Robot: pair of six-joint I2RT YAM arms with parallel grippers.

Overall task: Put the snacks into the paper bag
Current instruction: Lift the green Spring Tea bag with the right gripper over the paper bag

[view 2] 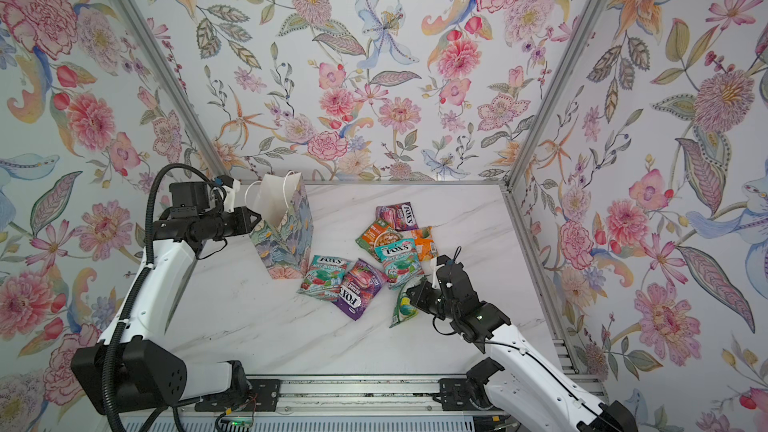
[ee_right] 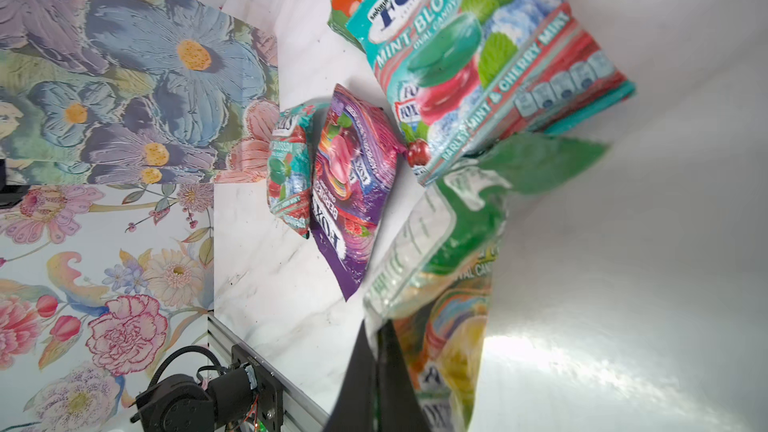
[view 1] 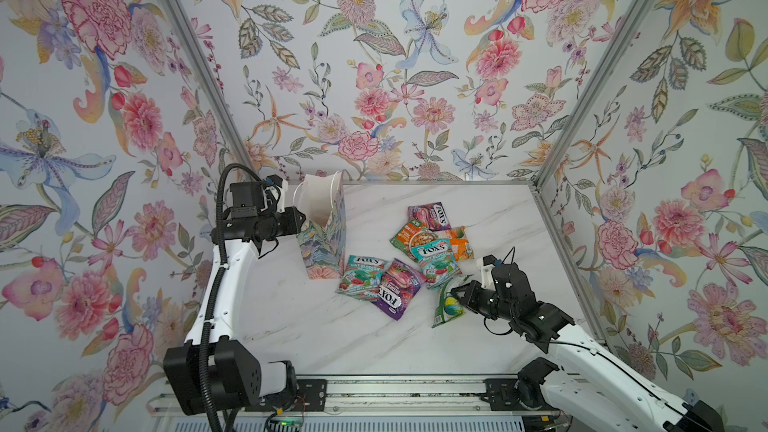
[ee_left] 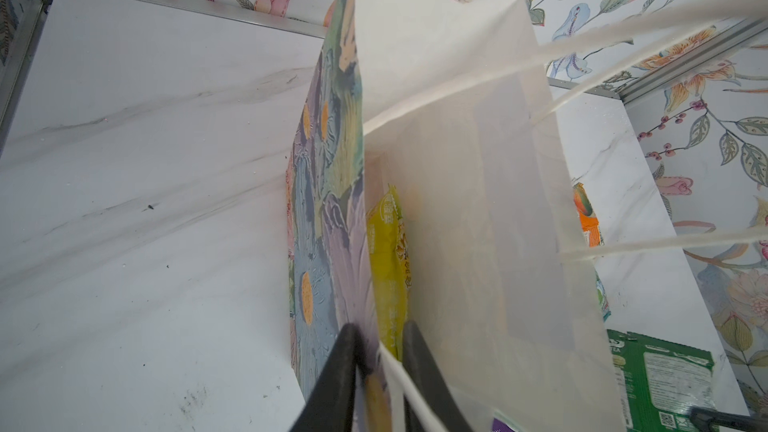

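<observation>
My left jaws stand part open around one wall of the paper bag (view 1: 323,243), upright at the worktop's (view 1: 316,338) back left. Only my left wrist view shows a yellow packet (ee_left: 386,268) inside. My right jaws clamp the green packet (view 1: 445,305), its edge hidden behind them, with the other snacks (view 1: 432,243) just beside.

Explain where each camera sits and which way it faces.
Both top views: high over the near edge, looking down at the table; left arm, right arm show.
Left wrist: behind the left gripper, looking into the paper bag whose wall is between its open fingers; only fingers show.
Right wrist: behind the right gripper, facing the green packet it holds; fingers and an arm's base show.
Shared by wrist views: the paper bag.
</observation>
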